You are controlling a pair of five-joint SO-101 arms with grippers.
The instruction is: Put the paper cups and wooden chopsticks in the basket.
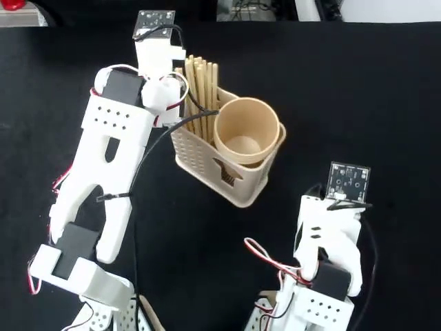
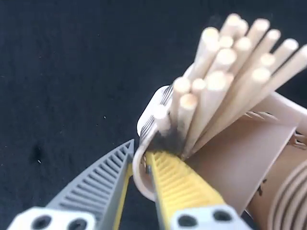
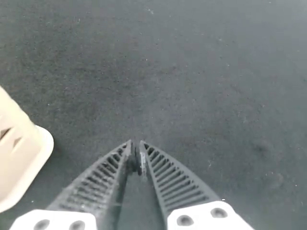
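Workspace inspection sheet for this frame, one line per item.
Surface: black table, no spills seen.
Job's things: beige basket holds a bundle of wooden chopsticks standing at one end and a stack of nested paper cups upright beside them.
Clutter: nothing seen.
Grippers: left gripper is shut on the basket's rim next to the chopsticks; right gripper is shut, holding nothing, over bare table beside the basket's corner.
Cables: black cable loops from the left arm past the basket; red and white wires hang at the right arm's base.
Surroundings: red object beyond the table's far edge.
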